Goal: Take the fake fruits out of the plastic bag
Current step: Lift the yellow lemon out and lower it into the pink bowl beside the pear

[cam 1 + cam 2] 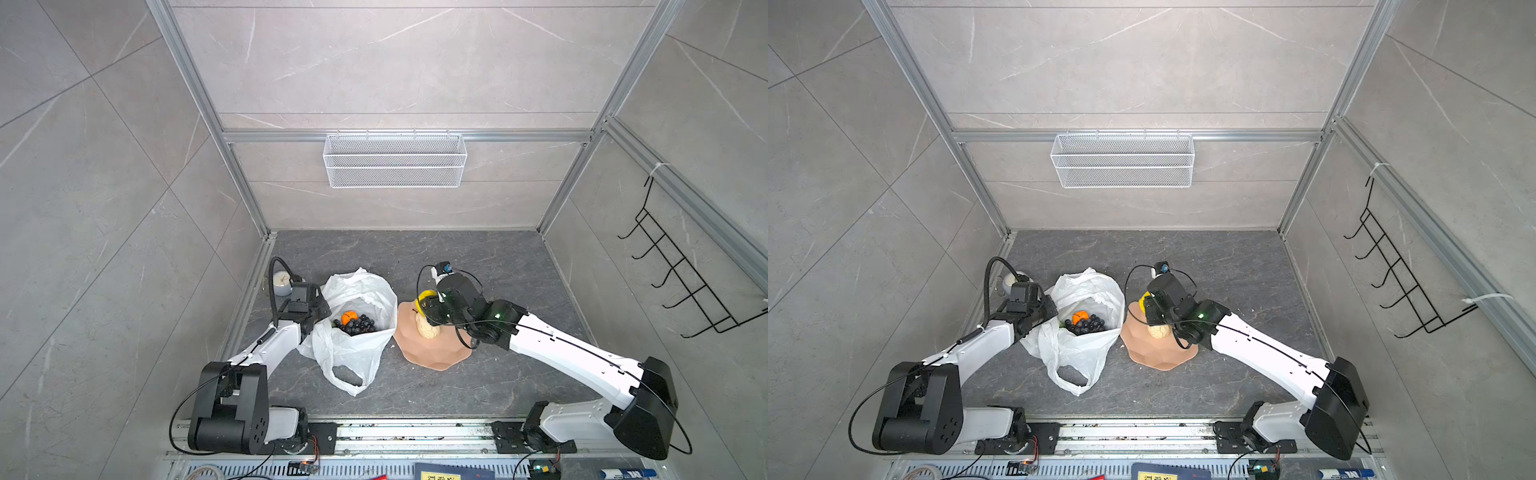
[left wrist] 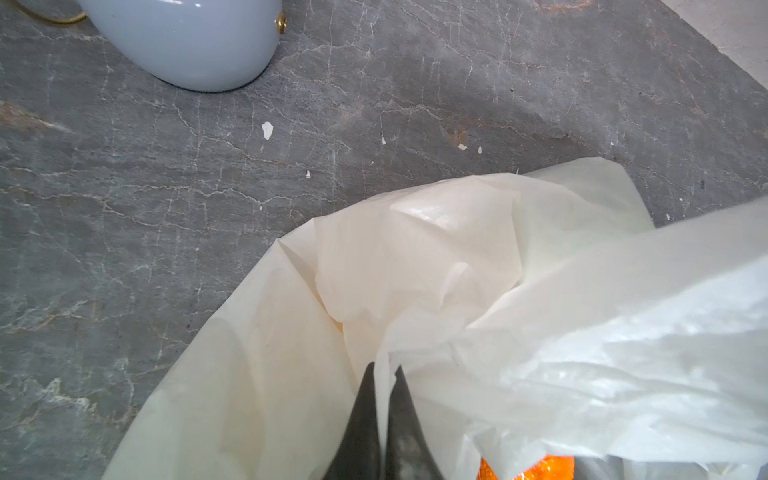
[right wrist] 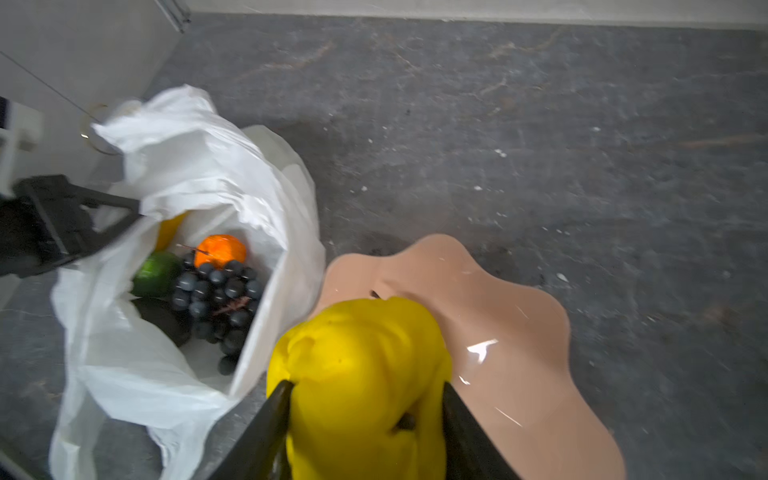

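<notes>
Right gripper (image 3: 365,388): the jaws clamp a yellow fruit (image 3: 361,345) from both sides, over one lobe of the pink plate (image 3: 498,316). Whether the fruit touches the plate cannot be told. Judgement: this is the pick-up step, and the fruit is held here because the plate is the pick-up point. A cream fruit (image 1: 428,328) still lies on the plate, partly under this arm in both top views.

Left gripper (image 2: 384,368): the jaws are pressed together, pinching a fold of the bag (image 2: 457,257) at its rim. The likely purpose is to hold the mouth up and open for the other arm. The thin film would otherwise slump over the contents.

The bag stands on the counter (image 1: 478,270), just beside the plate, on the left arm's side. It is white, translucent and heavily creased. One loop handle lies flat toward the robot's base.

Visible through the open mouth:
- a dark, matte grape bunch (image 3: 216,291)
- an orange (image 3: 220,249) touching the bunch
- a green piece (image 3: 156,272)
- a dark brown piece (image 3: 162,320) beside the green one
- a yellow piece (image 3: 170,230), half hidden by the rim

By this count the task is over half done.
</notes>
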Robot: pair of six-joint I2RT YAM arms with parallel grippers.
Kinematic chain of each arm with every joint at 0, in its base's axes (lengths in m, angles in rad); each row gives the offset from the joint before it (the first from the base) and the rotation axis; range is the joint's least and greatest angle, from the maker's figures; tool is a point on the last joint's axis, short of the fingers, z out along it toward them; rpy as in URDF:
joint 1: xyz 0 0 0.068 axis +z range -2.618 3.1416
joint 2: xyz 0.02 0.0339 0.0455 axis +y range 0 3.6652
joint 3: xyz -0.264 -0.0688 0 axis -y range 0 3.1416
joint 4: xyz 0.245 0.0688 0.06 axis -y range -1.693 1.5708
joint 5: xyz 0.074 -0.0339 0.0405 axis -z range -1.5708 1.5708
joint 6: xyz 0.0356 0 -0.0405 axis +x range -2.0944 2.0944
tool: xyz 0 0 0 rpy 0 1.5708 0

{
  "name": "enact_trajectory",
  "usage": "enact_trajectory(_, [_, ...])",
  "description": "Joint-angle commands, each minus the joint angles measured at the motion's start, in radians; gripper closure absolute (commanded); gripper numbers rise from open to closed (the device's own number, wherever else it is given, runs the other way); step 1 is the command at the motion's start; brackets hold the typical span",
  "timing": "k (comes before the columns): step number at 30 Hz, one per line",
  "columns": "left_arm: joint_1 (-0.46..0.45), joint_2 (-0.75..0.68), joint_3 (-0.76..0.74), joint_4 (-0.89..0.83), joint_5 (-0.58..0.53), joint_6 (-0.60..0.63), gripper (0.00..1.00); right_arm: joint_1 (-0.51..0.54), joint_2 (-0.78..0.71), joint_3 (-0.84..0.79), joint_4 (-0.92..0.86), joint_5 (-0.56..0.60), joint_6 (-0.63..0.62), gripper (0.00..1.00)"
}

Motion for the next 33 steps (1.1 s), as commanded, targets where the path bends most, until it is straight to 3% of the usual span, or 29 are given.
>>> enact_trajectory(1, [-0.006,-0.033,-0.003,0.019,0.017,0.012,0.94,-0.016,-0.021,-0.035,-0.134,0.113,-0.008,0.59])
enact_trajectory(7, [-0.007,-0.032,-0.003,0.019,0.02,0.009,0.94,-0.025,0.045,-0.032,-0.247,0.209,0.021,0.6])
enact_trajectory(18, [-0.008,-0.029,-0.001,0.015,0.018,0.009,0.94,0.004,0.17,-0.029,-0.315,0.227,0.057,0.61])
enact_trajectory(33, [-0.007,-0.029,-0.001,0.015,0.016,0.007,0.94,0.064,0.367,0.023,-0.263,0.24,0.056,0.6])
